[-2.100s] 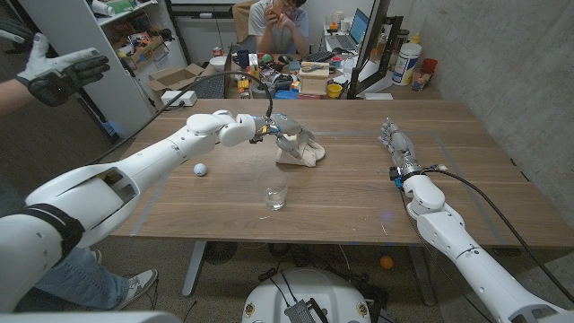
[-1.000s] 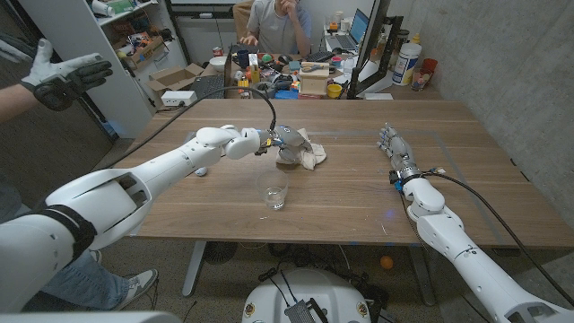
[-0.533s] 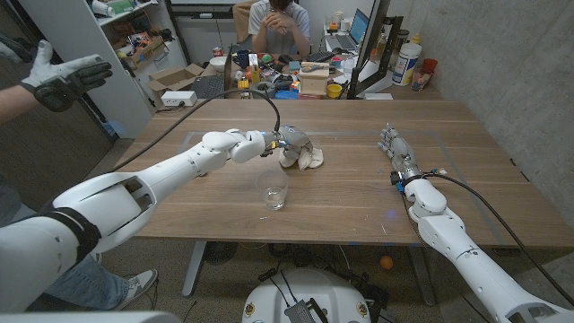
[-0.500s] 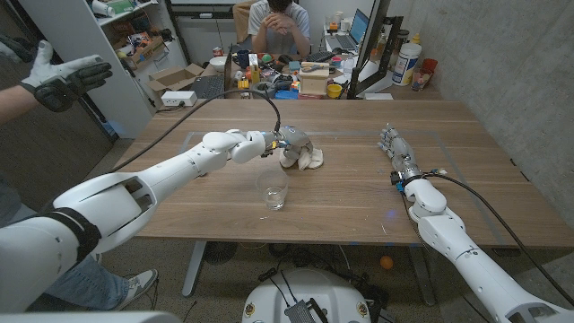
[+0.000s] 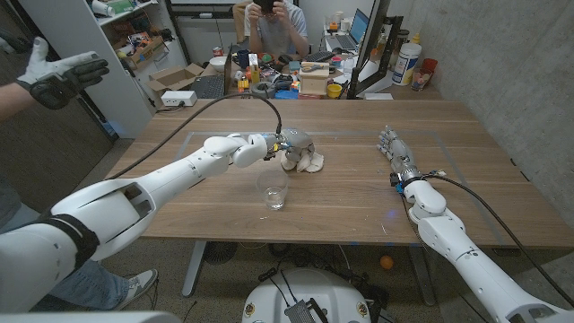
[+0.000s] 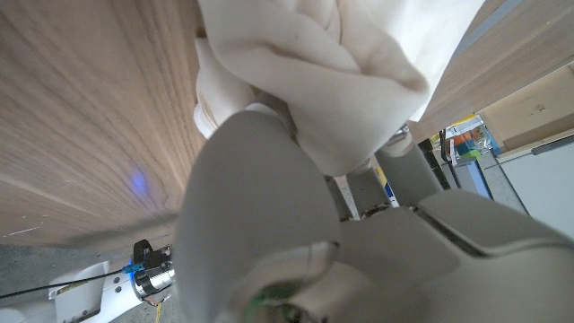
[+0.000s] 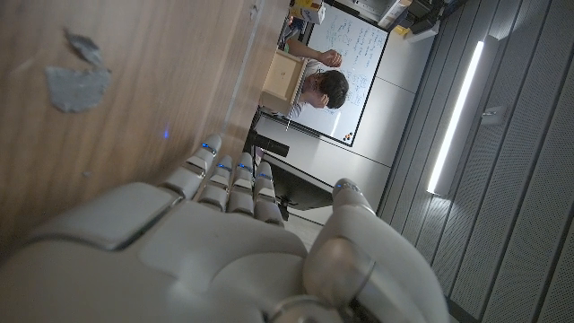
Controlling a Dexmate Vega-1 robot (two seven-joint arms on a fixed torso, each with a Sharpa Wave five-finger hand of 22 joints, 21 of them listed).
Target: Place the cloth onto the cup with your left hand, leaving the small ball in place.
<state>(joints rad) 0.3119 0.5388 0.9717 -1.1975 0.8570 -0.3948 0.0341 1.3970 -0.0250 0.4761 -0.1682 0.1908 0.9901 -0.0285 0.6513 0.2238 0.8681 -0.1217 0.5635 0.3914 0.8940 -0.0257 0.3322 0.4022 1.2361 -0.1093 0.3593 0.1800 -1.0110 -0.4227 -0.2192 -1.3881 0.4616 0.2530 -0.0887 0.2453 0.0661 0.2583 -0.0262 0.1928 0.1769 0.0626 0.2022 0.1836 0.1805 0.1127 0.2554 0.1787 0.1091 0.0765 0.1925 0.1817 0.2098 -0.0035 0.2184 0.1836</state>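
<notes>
My left hand (image 5: 293, 143) grips a cream cloth (image 5: 310, 162) near the middle of the table, a little beyond the cup. The cloth is bunched up under the fingers, and its lower folds touch the wood. In the left wrist view the cloth (image 6: 316, 74) bulges out over the hand's fingers (image 6: 258, 208), which are curled into it. A clear glass cup (image 5: 273, 191) stands upright nearer to me, just short of the cloth and apart from it. My right hand (image 5: 395, 147) is at the table's right side with its fingers stretched out, holding nothing; the right wrist view shows this hand (image 7: 224, 238) over the wood.
A person's gloved hand (image 5: 59, 74) is raised at the far left, off the table. Another person (image 5: 269, 16) sits behind a cluttered bench (image 5: 296, 79) past the table's far edge. A grey patch (image 7: 79, 81) marks the wood near my right hand.
My left hand has gathered the cloth into a tighter bundle. The cloth has stayed in about the same place. The right arm has stayed still.
</notes>
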